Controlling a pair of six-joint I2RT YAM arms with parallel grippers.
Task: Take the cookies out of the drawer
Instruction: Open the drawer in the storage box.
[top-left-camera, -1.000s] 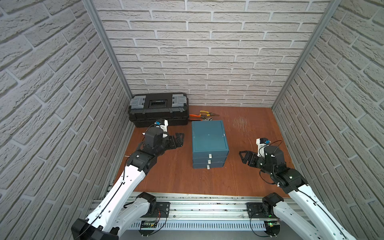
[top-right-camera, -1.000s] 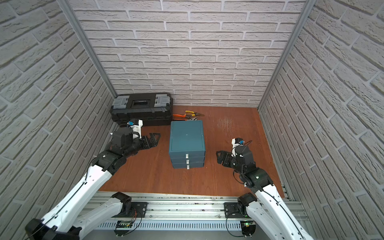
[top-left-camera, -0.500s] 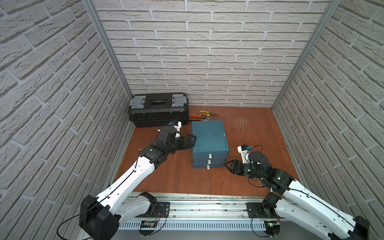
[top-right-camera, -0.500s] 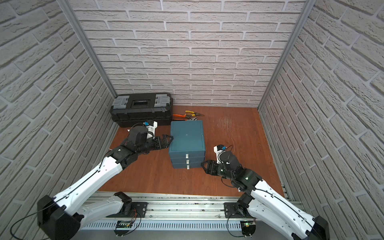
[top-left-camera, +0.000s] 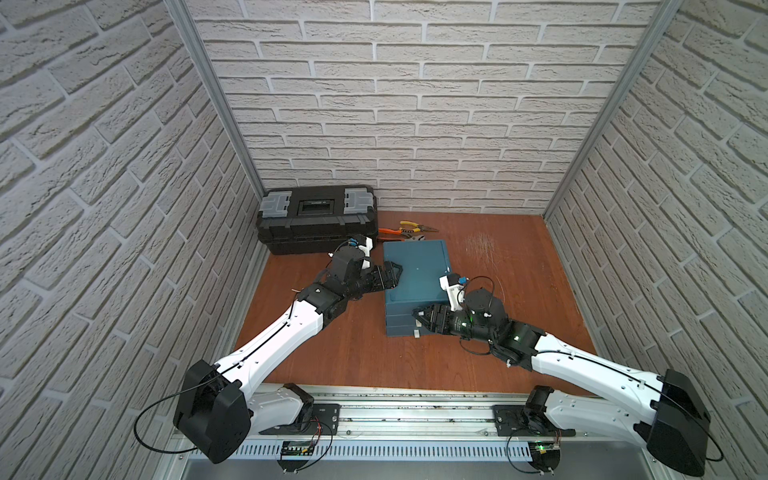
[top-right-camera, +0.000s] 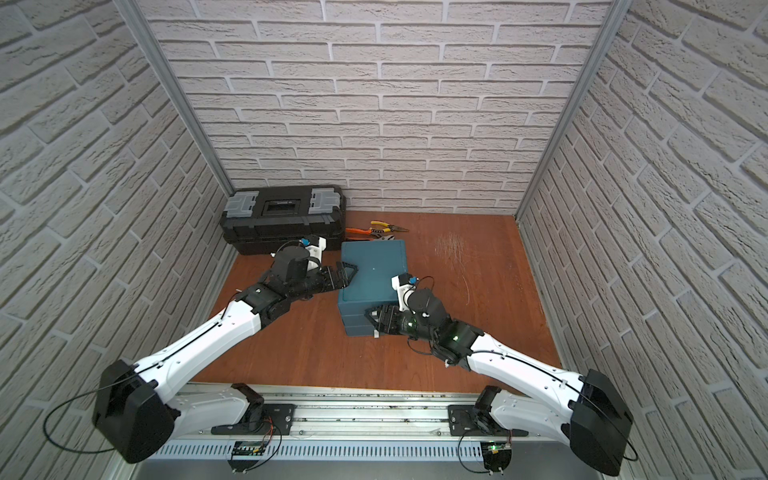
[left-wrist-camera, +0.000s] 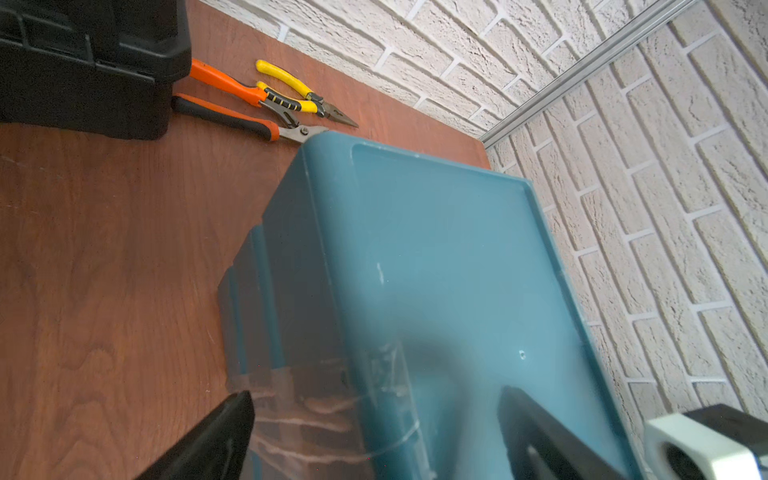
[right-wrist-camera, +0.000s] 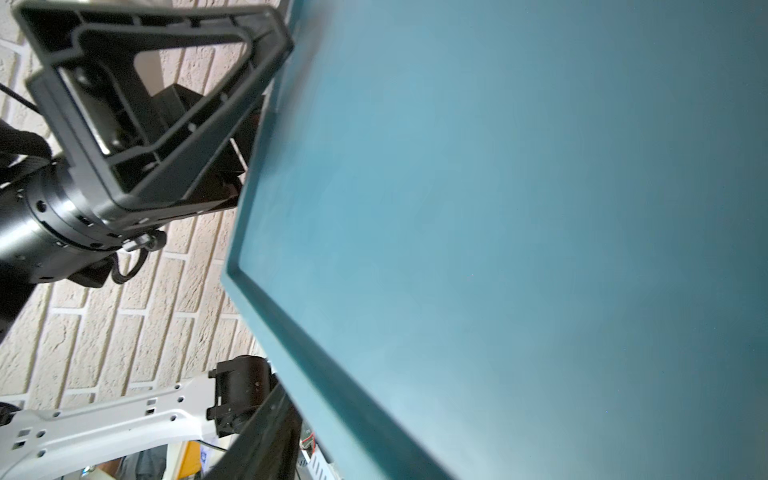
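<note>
Both arms had swung in from the open floor to the teal cabinet (top-left-camera: 417, 272) within about a second, and that changed everything for the job. From where I stood, the left gripper (top-left-camera: 392, 274) had come across to the cabinet's left top edge, its jaws spread wide, one finger (left-wrist-camera: 536, 436) lying over the lid and the other down the side wall, so it looked set to brace the box rather than squeeze it. Meanwhile the right gripper (top-left-camera: 422, 320) had moved level in front of the stacked drawers (top-left-camera: 401, 322), right up against the upper fronts. Its jaws had been narrowing on the way in, but its own body hid the tips, and I could not tell whether they had closed on a white handle (top-left-camera: 415, 333) or merely hovered there. Every drawer was shut as far as I could see, so the cookies were nowhere in sight; I judged them to be inside one of the drawers. Behind the cabinet lay the pliers (top-left-camera: 409, 227) beside the black toolbox (top-left-camera: 318, 218), untouched and of no use here. My reading was that the opening pull had not begun: with one arm steadying, the other needed a firm hold on a handle and a straight pull outwards, or the light box might slide on the wooden floor (top-left-camera: 353, 345)
</note>
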